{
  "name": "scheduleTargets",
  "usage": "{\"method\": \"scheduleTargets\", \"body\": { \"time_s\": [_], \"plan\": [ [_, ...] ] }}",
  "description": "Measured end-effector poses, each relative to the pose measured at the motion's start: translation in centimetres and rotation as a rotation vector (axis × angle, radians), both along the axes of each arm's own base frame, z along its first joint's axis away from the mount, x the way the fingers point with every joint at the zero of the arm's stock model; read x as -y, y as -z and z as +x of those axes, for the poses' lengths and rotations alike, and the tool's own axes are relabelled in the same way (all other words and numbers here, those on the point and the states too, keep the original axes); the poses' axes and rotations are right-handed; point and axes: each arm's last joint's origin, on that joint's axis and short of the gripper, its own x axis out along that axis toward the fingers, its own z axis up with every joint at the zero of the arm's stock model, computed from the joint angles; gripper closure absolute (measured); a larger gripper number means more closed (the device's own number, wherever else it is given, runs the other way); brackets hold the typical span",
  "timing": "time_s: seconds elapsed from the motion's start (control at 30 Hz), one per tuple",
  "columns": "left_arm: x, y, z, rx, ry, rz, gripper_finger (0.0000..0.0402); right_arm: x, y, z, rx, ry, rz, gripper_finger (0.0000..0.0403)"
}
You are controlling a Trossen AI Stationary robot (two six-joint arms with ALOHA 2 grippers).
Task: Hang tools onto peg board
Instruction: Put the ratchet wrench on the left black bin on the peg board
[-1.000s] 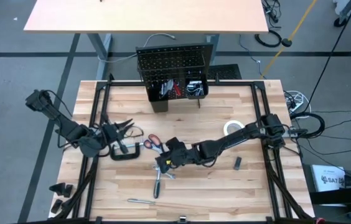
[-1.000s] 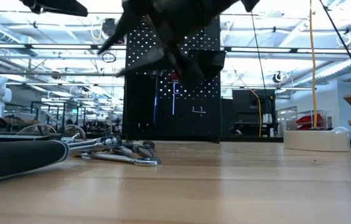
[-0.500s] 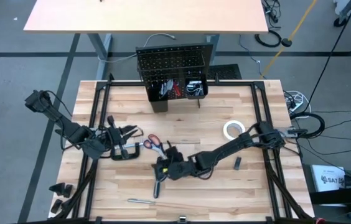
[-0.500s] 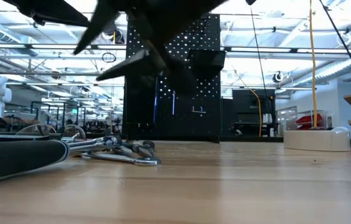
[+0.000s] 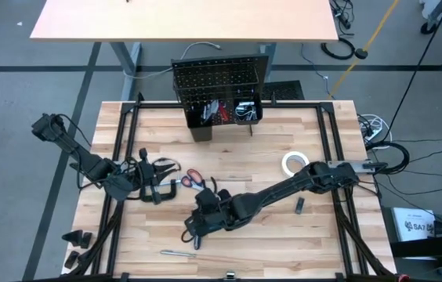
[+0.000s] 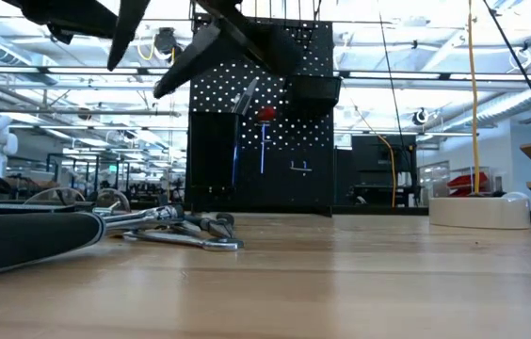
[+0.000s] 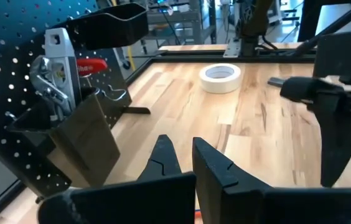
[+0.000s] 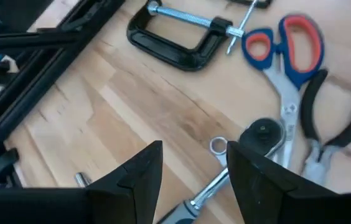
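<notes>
The black peg board stands at the table's far edge with bins at its foot; a red-handled tool hangs on it. A black C-clamp, red-handled scissors, pliers and a ratchet wrench lie flat on the table left of centre. My right gripper is open well above the ratchet wrench's handle, touching nothing. My left gripper hovers over the C-clamp; its fingers stand a narrow gap apart with nothing between them.
A white tape roll lies right of centre, also in the left wrist view. A small dark piece lies near my right arm. A slim metal tool lies near the front edge. A black frame runs around the table.
My right gripper has gone toward the table's near edge and a little left, from beside the scissors to over the ratchet wrench's handle, staying open. My left gripper has shifted a little toward the near edge, over the C-clamp. The tools have not moved.
</notes>
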Motion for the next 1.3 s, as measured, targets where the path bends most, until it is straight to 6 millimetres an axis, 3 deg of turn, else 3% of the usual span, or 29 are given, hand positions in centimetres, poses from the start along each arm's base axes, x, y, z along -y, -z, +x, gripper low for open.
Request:
{"method": "scheduleTargets", "body": {
  "time_s": [0.4, 0.73, 0.93, 1.07, 1.3],
  "plan": [
    [-0.1, 0.3, -0.1, -0.029, 0.002, 0.021, 0.0402, -1.1, 5.4, 0.5, -0.117, 0.052, 0.087, 0.0232],
    [-0.1, 0.3, -0.1, -0.03, 0.002, 0.021, 0.0402, -2.1, 9.2, 1.4, -0.112, 0.064, 0.126, 0.0232],
    [-0.1, 0.3, -0.1, -0.029, 0.001, 0.019, 0.0402, -1.4, 10.2, 1.5, -0.152, 0.067, 0.108, 0.0234],
    [-0.1, 0.3, -0.1, -0.03, 0.001, 0.02, 0.0402, -0.9, 10.5, 0.8, -0.247, 0.091, 0.072, 0.0263],
    [-0.1, 0.3, -0.1, -0.037, 0.002, 0.025, 0.0402, -0.1, 10.9, 0.0, -0.36, 0.082, 0.023, 0.0352]
  ]
}}
